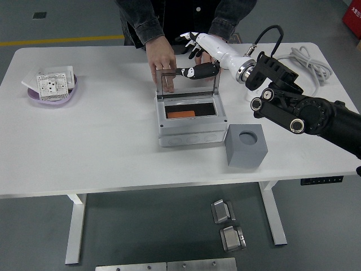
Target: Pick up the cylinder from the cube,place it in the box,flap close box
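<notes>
An orange cylinder (180, 114) lies inside the grey box (192, 134) at mid-table. The box's clear lid (189, 84) stands upright on its far side. My right hand (190, 56), white with black fingers, is open above the lid; its thumb lies along the lid's top edge and the other fingers are spread behind it. The grey cube (246, 148), with an empty round hole on top, stands right of the box. A person's hand (162, 61) rests on the lid's left top corner. The person's other hand (207, 57) is partly hidden behind mine.
A purple dish (52, 96) holding a white socket part sits at the far left. A coiled white cable (304, 61) lies at the back right, beyond my black forearm (304, 113). The person stands at the table's far edge.
</notes>
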`<action>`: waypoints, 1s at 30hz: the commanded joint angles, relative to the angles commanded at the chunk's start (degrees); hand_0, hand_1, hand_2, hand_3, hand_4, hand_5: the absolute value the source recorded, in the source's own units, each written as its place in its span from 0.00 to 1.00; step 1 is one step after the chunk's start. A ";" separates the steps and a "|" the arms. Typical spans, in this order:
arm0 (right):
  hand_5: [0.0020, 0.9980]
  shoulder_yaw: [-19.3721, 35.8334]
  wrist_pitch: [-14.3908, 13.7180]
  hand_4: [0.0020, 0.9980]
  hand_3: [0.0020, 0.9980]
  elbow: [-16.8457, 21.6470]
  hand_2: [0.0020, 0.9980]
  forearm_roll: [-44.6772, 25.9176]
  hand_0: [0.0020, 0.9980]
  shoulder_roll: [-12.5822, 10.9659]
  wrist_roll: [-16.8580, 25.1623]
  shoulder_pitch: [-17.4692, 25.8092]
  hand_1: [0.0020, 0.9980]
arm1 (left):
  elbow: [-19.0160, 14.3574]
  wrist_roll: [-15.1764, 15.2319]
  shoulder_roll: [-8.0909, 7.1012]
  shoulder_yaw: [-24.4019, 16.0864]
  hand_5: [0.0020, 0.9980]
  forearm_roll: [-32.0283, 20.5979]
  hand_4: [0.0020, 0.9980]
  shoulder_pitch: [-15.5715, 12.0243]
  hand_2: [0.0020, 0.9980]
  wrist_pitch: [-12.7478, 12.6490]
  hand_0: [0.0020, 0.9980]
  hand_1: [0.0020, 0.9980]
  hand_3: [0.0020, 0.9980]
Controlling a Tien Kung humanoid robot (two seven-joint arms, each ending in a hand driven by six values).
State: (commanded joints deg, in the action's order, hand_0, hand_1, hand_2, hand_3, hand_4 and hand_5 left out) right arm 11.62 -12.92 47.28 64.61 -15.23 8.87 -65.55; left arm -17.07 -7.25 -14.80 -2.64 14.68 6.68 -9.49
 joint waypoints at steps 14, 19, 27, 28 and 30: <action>0.44 -7.54 0.52 0.89 0.90 -6.38 0.85 -8.73 0.89 1.97 1.17 -1.31 0.84 | -0.09 -0.05 -0.13 0.38 0.26 0.16 0.66 0.58 0.60 0.05 0.62 0.64 0.63; 0.45 -9.44 0.22 0.89 0.90 -6.97 0.86 -9.93 0.89 2.20 1.59 -0.86 0.84 | -0.19 -0.06 -0.07 0.20 0.25 0.58 0.65 0.82 0.60 0.09 0.62 0.64 0.63; 0.45 -9.61 -0.34 0.89 0.90 -5.01 0.86 -7.46 0.89 1.40 1.51 0.58 0.84 | -0.25 -0.10 0.05 0.07 0.25 0.77 0.65 0.57 0.60 0.10 0.62 0.64 0.63; 0.45 -9.32 -0.42 0.89 0.90 -4.43 0.86 -6.72 0.89 1.18 1.44 0.77 0.84 | -0.24 -0.10 0.04 0.07 0.25 0.74 0.65 0.53 0.60 0.10 0.62 0.64 0.63; 0.45 -8.43 -0.64 0.89 0.90 -2.82 0.86 -4.58 0.89 0.60 1.18 1.19 0.84 | -0.23 -0.08 0.02 -0.03 0.25 0.75 0.65 0.48 0.60 0.09 0.62 0.64 0.63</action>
State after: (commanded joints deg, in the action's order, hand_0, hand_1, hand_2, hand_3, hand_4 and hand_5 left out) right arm 3.20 -13.55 44.46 60.03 -14.63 10.05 -64.36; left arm -17.30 -7.33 -14.78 -2.67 15.43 7.16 -9.40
